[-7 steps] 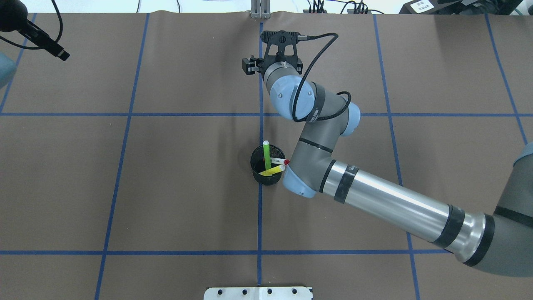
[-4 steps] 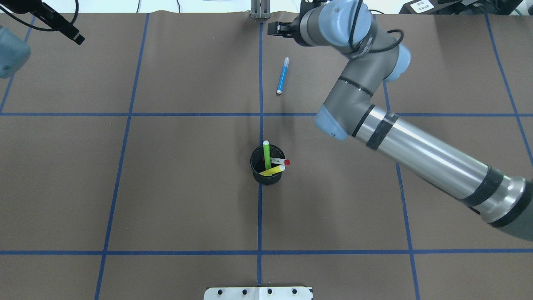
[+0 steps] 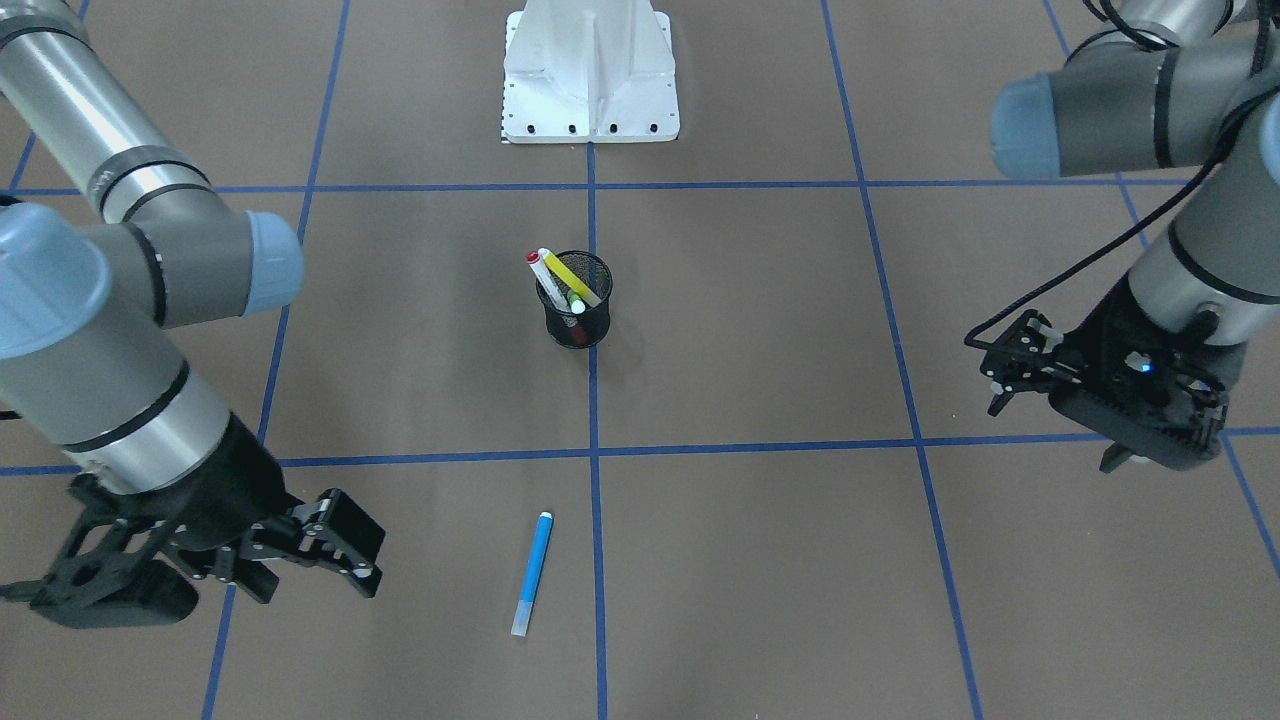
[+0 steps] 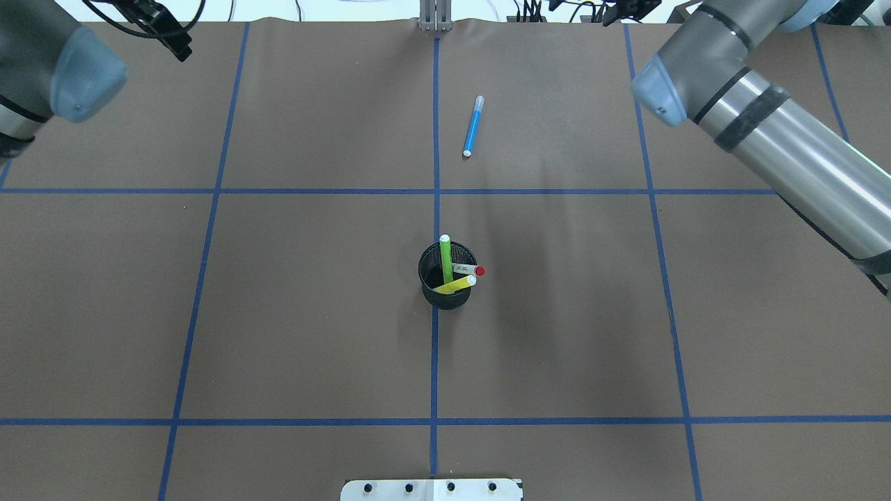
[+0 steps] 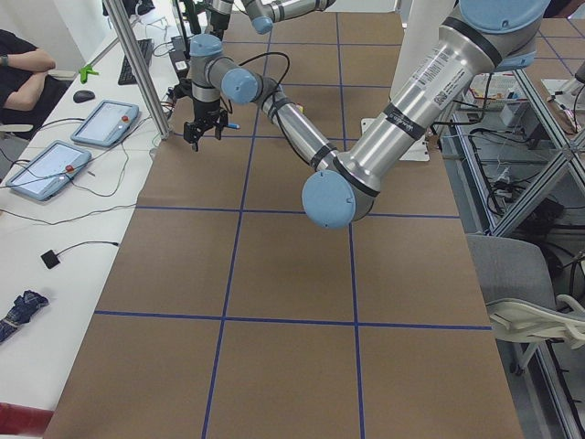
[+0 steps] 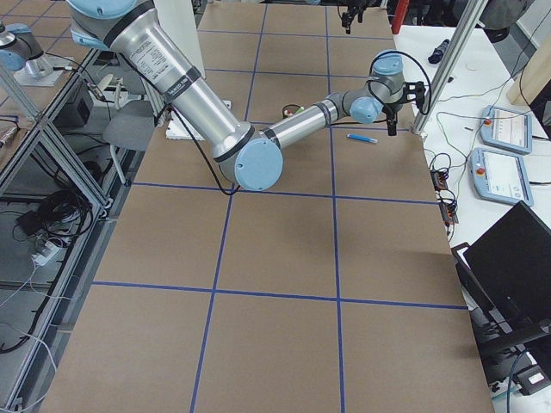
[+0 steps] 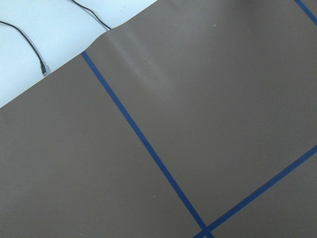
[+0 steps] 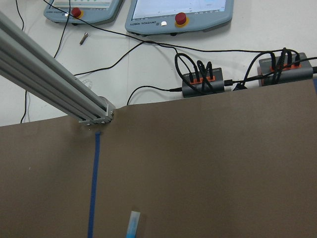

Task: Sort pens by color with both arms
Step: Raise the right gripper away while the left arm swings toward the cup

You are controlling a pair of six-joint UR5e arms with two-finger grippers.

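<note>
Since the right arm (image 4: 766, 132) swung clear, I log: blue pen (image 4: 473, 126) lying free on far worktop (image 4: 278, 313); right claw (image 3: 322, 580) spread, empty; left claw (image 3: 1050, 437) spread, empty; three pens (image 4: 445, 257) left in cup (image 4: 445, 298)

Robot lab: teach pendants (image 8: 176, 16), aluminium framing (image 8: 52, 87).

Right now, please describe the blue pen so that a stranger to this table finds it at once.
On the brown table, a black mesh cup stands on the middle blue line. Follow that line away from the robot, past the crossing line; the blue pen lies on the robot's right. It alone lies flat; the green pen, yellow pen and red-ended pen stand in the cup.
</note>
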